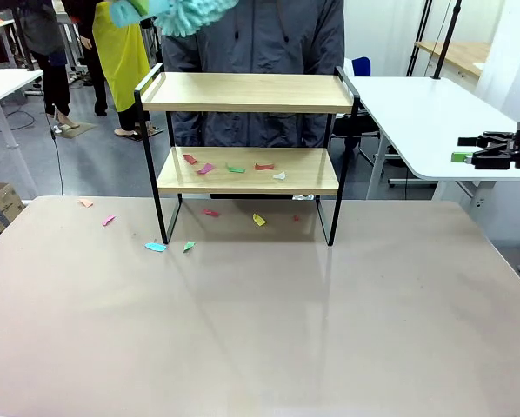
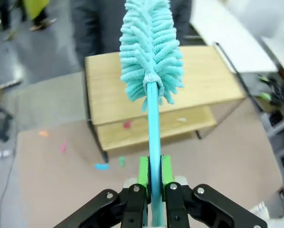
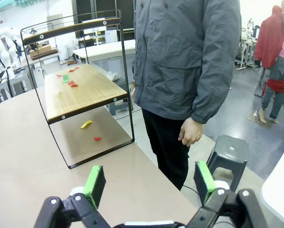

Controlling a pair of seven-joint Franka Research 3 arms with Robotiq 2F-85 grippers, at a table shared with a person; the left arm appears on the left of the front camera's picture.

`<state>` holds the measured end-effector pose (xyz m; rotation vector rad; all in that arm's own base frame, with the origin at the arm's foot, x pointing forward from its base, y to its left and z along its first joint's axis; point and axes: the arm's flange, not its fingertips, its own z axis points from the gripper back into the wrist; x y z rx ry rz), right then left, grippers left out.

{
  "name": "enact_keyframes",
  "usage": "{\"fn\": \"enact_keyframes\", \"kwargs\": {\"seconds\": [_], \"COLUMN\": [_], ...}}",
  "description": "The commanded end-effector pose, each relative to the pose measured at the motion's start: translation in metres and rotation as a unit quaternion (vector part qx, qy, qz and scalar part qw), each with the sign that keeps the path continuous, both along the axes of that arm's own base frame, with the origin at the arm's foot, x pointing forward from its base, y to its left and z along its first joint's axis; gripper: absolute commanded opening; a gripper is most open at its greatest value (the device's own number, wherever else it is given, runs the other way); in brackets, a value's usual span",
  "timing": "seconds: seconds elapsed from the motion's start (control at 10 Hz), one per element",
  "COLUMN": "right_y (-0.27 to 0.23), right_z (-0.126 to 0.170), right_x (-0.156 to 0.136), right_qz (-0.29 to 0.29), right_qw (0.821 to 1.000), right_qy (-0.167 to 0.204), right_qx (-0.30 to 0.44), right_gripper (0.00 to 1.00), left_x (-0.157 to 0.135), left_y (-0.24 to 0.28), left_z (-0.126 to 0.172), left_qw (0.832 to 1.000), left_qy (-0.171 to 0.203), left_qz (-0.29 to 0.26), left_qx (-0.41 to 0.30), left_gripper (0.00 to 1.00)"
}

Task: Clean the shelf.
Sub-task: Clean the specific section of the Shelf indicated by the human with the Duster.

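The shelf (image 1: 247, 92) stands at the table's far middle, two light wooden boards in a black frame. Its top board is bare, and several coloured paper scraps (image 1: 234, 168) lie on the lower board. My left gripper (image 2: 154, 173) is shut on the handle of a teal fluffy duster (image 2: 151, 52), whose head hangs above the top board of the shelf (image 2: 203, 80). The duster (image 1: 186, 13) shows at the top edge in the front view. My right gripper (image 1: 482, 149) is off to the right, away from the shelf. In the right wrist view my right gripper (image 3: 149, 183) is open and holds nothing.
More scraps lie on the table: a yellow one (image 1: 259, 220) under the shelf, a cyan one (image 1: 156, 247) and a green one (image 1: 189, 246) by its left leg. A person in a grey jacket (image 1: 251, 35) stands right behind the shelf. A white table (image 1: 416, 113) is at right.
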<state>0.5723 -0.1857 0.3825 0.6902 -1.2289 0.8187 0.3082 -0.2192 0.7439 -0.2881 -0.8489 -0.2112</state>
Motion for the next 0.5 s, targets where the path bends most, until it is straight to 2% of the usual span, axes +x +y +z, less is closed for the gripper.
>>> {"fn": "enact_keyframes", "kwargs": {"seconds": [0.0,0.2,0.4], "right_y": [0.005,0.005,0.005], "right_z": [0.007,0.007,0.007], "right_x": [-0.001,-0.001,-0.001], "right_qz": [-0.009,-0.009,-0.009], "right_qw": [1.0,1.0,1.0], "right_qy": [0.007,0.007,0.007], "right_qx": [-0.003,-0.003,-0.003], "right_gripper": [1.0,1.0,1.0], "left_x": [-0.014,-0.027,-0.037], "left_y": [0.018,0.024,0.022], "left_z": [-0.004,0.006,0.011], "left_qw": [0.99,0.967,0.936], "left_qy": [0.01,0.019,0.034], "left_qz": [-0.143,-0.249,-0.335], "left_qx": [0.008,0.048,0.102], "left_gripper": [0.13,0.13,0.13]}}
